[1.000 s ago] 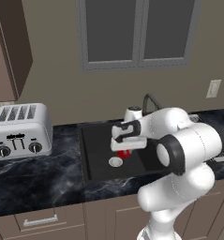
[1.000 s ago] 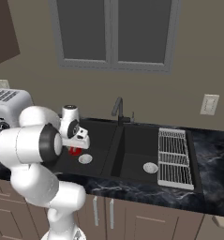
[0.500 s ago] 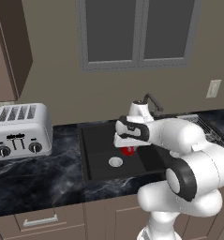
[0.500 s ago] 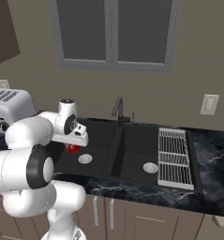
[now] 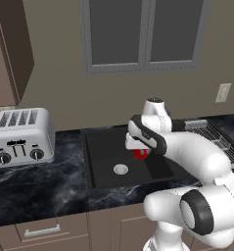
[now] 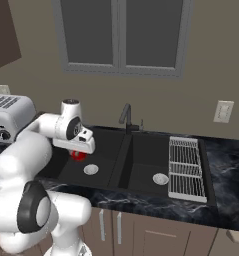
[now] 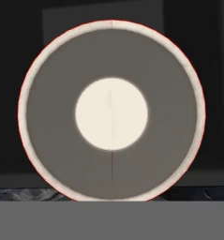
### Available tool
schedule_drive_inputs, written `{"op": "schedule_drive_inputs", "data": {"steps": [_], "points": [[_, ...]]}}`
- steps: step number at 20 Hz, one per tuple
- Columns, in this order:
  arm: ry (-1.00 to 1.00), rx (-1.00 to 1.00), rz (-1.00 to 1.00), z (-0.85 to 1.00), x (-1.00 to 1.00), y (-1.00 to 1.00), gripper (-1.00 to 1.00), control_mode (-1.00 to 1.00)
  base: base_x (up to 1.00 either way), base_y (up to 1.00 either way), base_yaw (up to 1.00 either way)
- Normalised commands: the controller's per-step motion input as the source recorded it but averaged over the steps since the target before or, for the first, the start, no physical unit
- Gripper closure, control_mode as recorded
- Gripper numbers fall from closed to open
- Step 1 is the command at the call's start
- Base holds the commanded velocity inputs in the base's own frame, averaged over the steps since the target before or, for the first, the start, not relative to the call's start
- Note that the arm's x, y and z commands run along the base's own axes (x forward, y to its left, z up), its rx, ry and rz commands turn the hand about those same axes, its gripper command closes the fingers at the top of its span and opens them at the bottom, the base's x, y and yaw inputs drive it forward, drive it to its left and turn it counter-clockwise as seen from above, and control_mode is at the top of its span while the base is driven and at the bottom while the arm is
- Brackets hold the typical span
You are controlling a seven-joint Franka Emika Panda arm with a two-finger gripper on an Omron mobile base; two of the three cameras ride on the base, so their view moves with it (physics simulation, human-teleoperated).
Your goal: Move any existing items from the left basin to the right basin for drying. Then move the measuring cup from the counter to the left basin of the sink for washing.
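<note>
Gripper (image 5: 138,147) hung right above red mug (image 5: 141,154) in left basin (image 5: 104,152); jaws' state unclear. Best to drop centred, pinch rim, lift straight.

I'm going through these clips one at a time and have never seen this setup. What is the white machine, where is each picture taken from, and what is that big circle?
It is a rendered kitchen. The white machine is a robot arm whose gripper reaches down into the left basin of a black sink. Two pictures come from cameras on its base, behind it on either side. The third looks along the gripper itself: the big circle is the red mug seen straight into its white inside. From the base views the mug shows just under the hand. Whether the fingers grip it cannot be told. A toaster stands on the counter, and a wire rack lies at the right basin.
</note>
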Motion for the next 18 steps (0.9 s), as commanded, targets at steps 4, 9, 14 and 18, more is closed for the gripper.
{"op": "schedule_drive_inputs", "data": {"steps": [4, 9, 14, 18], "points": [[0.0, 0.0, -0.06, 0.38, -0.21, -0.2, 1.0, -1.0, 0.0, 0.0, 0.0], [0.0, 0.0, -0.06, 0.33, -0.24, -0.25, 1.0, -1.0, 0.0, 0.0, 0.0], [0.0, 0.0, -0.06, 0.26, -0.25, -0.32, 1.0, -1.0, 0.0, 0.0, 0.0], [0.0, 0.0, -0.06, 0.22, -0.19, -0.33, 1.0, -1.0, 0.0, 0.0, 0.0]]}}
